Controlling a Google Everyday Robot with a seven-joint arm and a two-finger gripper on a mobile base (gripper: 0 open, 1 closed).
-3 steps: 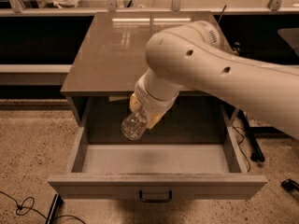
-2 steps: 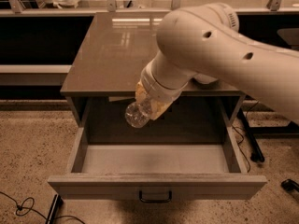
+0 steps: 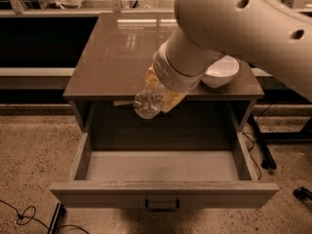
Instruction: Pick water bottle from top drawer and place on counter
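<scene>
The water bottle (image 3: 147,103) is clear and crinkled, and its bottom end faces the camera. It hangs in the air above the back of the open top drawer (image 3: 163,165), level with the front edge of the counter (image 3: 117,57). My gripper (image 3: 163,89) sits under the big white arm and holds the bottle at its upper end; its tips are hidden behind the wrist and the bottle. The drawer is pulled out, with a pale grey inside and a dark handle (image 3: 162,205) on its front. Nothing else lies in it.
A white bowl (image 3: 222,71) stands on the counter's right side, partly behind my arm. A dark shelf and rail run behind the cabinet. Speckled floor lies around it, with cables at the lower left (image 3: 22,214) and a dark stand leg at the right (image 3: 265,152).
My arm has lifted the bottle up and to the right, from inside the drawer's opening to the height of the counter's front edge. The white bowl has come into view.
</scene>
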